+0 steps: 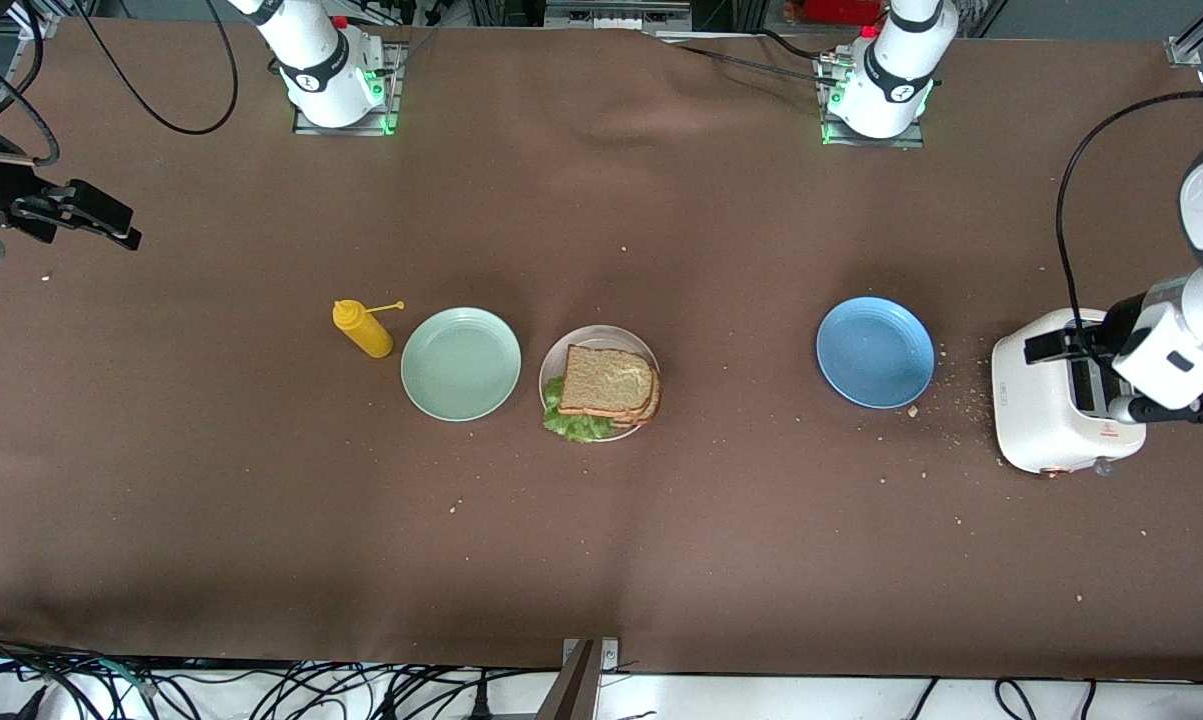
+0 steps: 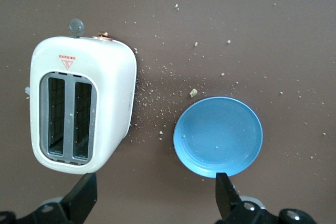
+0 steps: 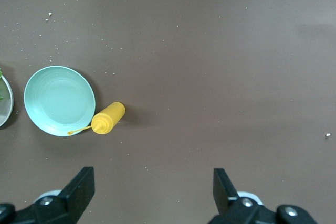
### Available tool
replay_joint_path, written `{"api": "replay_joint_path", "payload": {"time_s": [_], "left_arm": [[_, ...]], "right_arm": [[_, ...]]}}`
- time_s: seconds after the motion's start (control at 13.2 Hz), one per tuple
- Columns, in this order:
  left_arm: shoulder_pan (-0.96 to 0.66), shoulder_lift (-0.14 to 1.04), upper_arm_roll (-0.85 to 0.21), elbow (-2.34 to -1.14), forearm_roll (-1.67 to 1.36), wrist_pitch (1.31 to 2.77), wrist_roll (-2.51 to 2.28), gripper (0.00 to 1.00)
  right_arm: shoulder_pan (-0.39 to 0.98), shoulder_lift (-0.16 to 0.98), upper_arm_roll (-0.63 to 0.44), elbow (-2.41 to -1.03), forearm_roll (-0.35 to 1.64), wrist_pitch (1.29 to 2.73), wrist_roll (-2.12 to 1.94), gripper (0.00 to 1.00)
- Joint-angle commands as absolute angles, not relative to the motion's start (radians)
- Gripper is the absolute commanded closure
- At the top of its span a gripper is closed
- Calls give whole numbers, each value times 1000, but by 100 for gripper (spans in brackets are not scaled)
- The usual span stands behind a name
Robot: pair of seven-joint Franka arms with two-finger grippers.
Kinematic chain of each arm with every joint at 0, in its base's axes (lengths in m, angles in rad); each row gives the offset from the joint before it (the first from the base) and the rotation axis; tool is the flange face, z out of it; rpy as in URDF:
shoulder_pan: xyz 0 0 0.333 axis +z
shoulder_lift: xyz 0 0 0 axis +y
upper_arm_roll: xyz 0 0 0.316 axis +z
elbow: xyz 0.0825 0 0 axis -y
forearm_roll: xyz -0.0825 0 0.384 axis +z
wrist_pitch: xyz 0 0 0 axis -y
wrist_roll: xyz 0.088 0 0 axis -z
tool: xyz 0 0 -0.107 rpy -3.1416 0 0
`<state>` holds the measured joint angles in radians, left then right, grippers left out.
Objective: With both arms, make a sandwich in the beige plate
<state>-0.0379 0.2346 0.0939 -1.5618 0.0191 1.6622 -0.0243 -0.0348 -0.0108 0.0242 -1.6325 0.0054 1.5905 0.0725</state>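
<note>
Left gripper [image 2: 152,195] gapes over toaster [image 1: 1056,405]; sandwich [image 1: 606,385] fills beige plate [image 1: 561,362].

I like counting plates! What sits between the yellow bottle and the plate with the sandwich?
The round mint green plate, empty, lies between the yellow squeeze bottle and the sandwich's beige plate, as the front view shows.

Legible markings are few. The white toaster [image 2: 81,106] carries a small red triangle sign with a line of red characters above it on its top face, just beside the slots; the characters cannot be made out. In the front view the toaster's side [image 1: 1046,420] shows a small dark mark, also unreadable. Each arm's base joint bears a round dark emblem [image 1: 310,81], with no text decipherable.
</note>
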Motion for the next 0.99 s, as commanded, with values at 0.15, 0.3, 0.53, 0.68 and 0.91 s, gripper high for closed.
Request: {"api": "replay_joint_path", "payload": {"time_s": [0.15,0.3,0.53,0.68,0.91], "left_arm": [[-63,17,78,-1680,38,1678,-14,0],[-64,-6,77,-1680,38,1692,-18,0],[-78,-28,77,-1680,38,1746,-9,0],[-81,-2,74,-1671,40,1764,-6,0],[-48,40,38,-1652,38,1761,-3,0]], "right_arm": [[-34,-2,21,-1608,17,1577,63,0],[-34,-2,21,-1606,20,1575,63,0],[-34,-2,21,-1608,20,1574,63,0],[-35,-2,21,-1608,21,1574,63,0],[-34,-2,21,-1608,21,1571,63,0]]}}
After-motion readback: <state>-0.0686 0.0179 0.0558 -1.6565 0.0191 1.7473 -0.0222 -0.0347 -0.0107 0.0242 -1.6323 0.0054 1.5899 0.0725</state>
